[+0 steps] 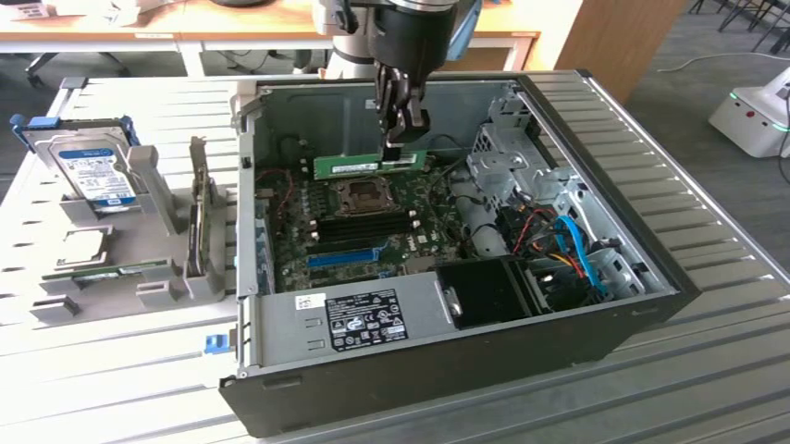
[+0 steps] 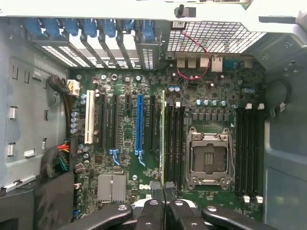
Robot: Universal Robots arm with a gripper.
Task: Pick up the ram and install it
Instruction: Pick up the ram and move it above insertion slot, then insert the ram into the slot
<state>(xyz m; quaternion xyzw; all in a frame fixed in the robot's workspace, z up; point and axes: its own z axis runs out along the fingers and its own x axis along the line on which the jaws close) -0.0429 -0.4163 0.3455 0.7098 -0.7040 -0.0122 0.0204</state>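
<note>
Tool [image 1: 401, 143] is clamped on the ram [image 1: 351, 165], pinching its top edge near one end; the stick is level, long side parallel to the motherboard [image 1: 370, 231], inside the open PC case [image 1: 617, 305] on the bench [image 1: 124, 370]. In the exterior view the ram is held up above the board, on the near side of the CPU socket [image 1: 366, 194]. In the wrist view the ram [image 2: 163, 134] shows edge-on as a thin green line running out from the tool [image 2: 163, 189], just beside the black memory slots [image 2: 175, 139], between the blue slot [image 2: 139, 124] and the CPU socket [image 2: 209, 158]. A hard drive [image 1: 92, 171] stands in a grey holder at the exterior view's left, outside the case.
</note>
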